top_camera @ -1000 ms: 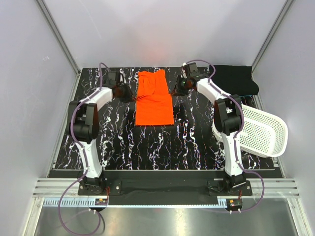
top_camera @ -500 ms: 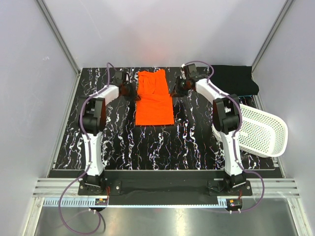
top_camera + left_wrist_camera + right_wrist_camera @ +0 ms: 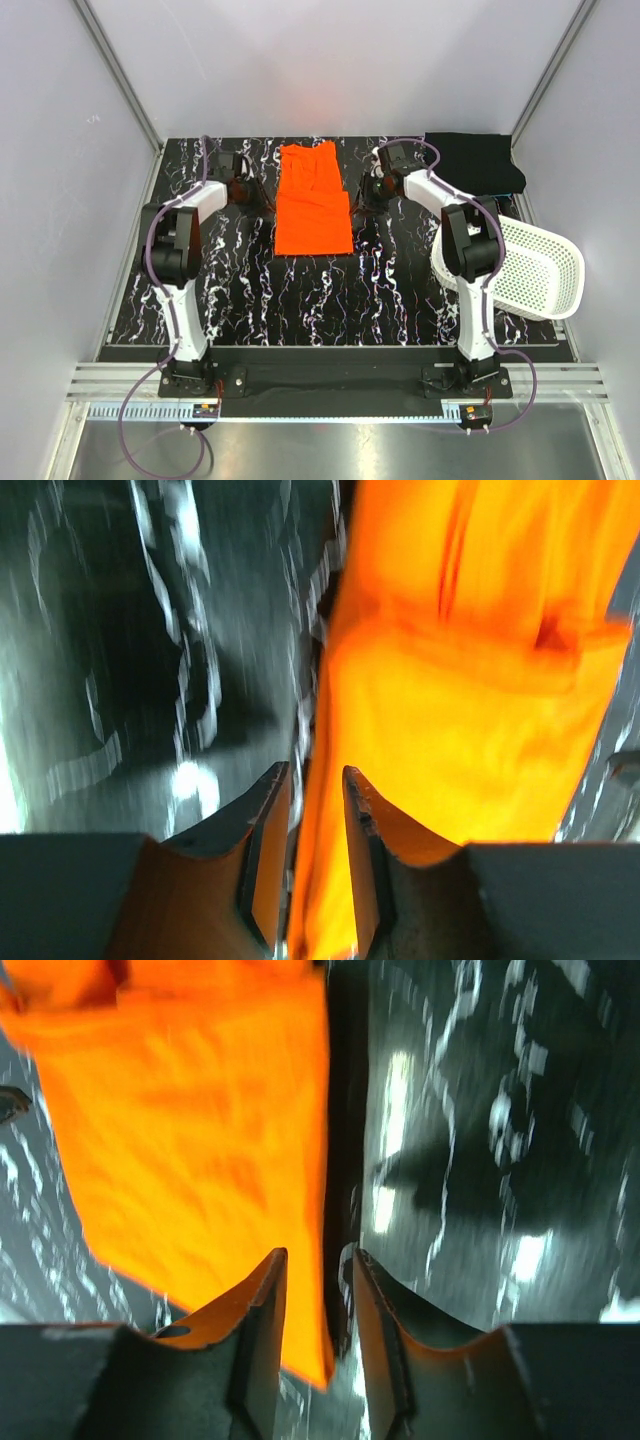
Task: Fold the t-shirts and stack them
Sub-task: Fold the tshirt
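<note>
text: none readable | labels: none (wrist views blurred)

A black counter (image 3: 330, 300) veined with white marbling spans the enclosure. At its right edge a white perforated plastic basket (image 3: 535, 270) stands upright. Pale wall panels (image 3: 330, 60) surround it, and an aluminium rail (image 3: 330, 385) runs along the near edge.

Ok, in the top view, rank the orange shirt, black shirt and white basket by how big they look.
1. white basket, clearly largest.
2-3. orange shirt and black shirt: they look about alike, too close to rank.
</note>
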Controlling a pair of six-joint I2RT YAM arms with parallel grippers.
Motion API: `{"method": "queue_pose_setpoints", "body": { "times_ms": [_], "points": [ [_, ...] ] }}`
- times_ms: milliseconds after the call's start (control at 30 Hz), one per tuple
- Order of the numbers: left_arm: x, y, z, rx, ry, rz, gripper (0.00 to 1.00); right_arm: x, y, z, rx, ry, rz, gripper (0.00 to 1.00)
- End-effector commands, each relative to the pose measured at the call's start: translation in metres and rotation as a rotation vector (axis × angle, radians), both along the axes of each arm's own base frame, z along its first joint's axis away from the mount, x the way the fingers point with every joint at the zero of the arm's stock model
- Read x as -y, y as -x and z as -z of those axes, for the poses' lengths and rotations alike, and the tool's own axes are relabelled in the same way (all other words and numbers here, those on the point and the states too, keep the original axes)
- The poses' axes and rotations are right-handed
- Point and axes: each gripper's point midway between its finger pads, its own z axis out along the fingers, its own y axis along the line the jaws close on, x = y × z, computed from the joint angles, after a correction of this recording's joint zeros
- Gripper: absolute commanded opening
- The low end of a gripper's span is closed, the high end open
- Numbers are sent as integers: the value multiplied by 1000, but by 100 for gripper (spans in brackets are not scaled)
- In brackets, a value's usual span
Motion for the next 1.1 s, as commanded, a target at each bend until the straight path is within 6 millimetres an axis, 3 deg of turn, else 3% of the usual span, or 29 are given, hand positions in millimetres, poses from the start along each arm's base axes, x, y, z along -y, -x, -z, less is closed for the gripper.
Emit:
{"method": "queue_pose_setpoints", "body": {
  "times_ms": [0,33,100,300,433,633,700,900,1067],
  "points": [
    [10,33,-30,52,6,78,33,-2,16,-46,62,-58,-45,41],
    [10,40,-34,62,1,86,33,1,25,-37,34,-50,-45,41],
    [10,59,-20,28,-11,94,34,2,33,-36,25,-58,-64,42],
    [18,93,-7,6,-14,126,37,2,60,-24,-13,-83,-108,44],
    [24,106,1,-8,-36,149,37,3,71,-14,-31,-92,-120,45],
    [25,106,4,5,-33,145,35,1,81,-2,-50,-123,-129,45],
    [26,106,3,6,-27,149,33,-1,81,0,-51,-137,-128,45],
    [30,109,-6,13,4,151,0,-7,85,7,-55,-187,-133,42],
    [25,120,-10,12,-12,117,0,-7,86,14,-62,-193,-122,39]
  ]
}}
